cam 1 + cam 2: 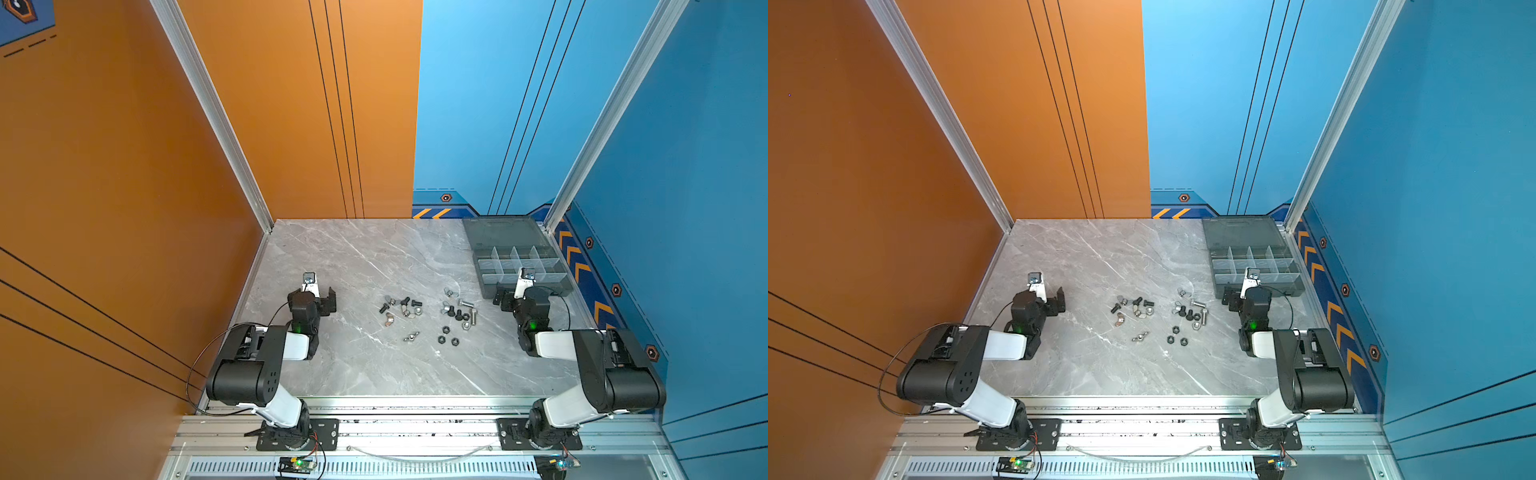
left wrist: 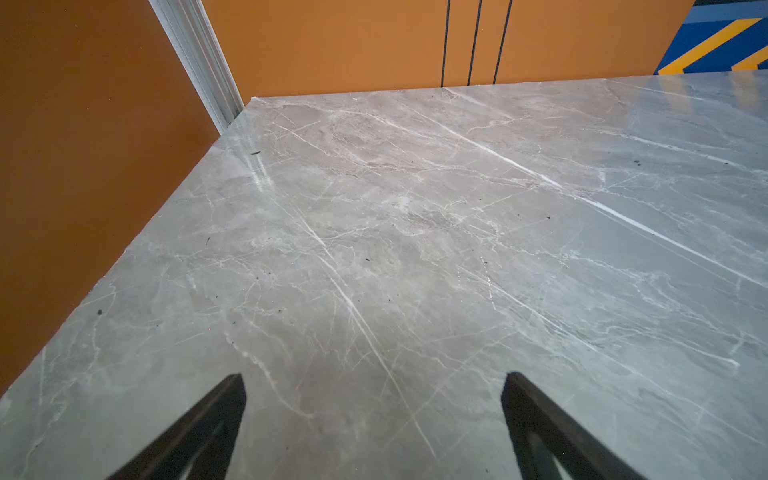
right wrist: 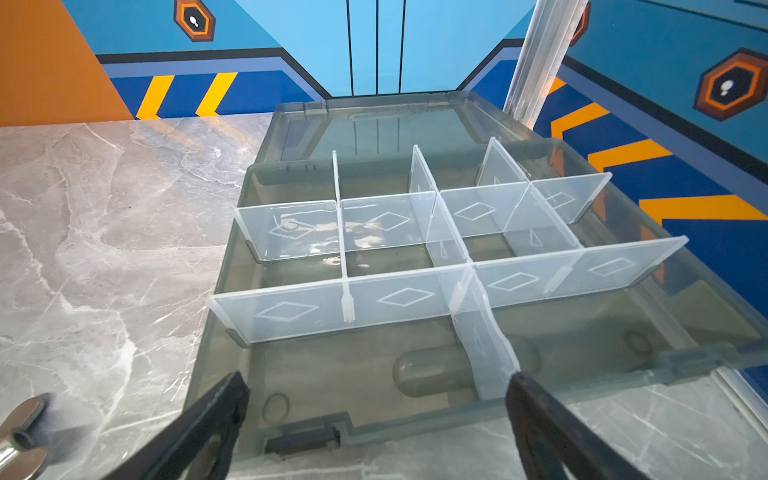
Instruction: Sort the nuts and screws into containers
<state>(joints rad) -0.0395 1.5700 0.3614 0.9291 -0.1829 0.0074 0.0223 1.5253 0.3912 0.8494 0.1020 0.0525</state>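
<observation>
Black/slvr screws (image 1: 384, 308), nuts (image 1: 455, 341) loose mid table (image 1: 353, 257).

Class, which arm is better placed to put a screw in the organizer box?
Likely right: the right tool, open, sits at the organizer box, near the silver screw; the left tool is farther off.

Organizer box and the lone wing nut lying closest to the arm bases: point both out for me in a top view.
Organizer box (image 1: 505, 232): in a top view, on its opened lid, behind the compartments.
Lone wing nut (image 1: 411, 336): in a top view, on its middle, between the two ears.
</observation>
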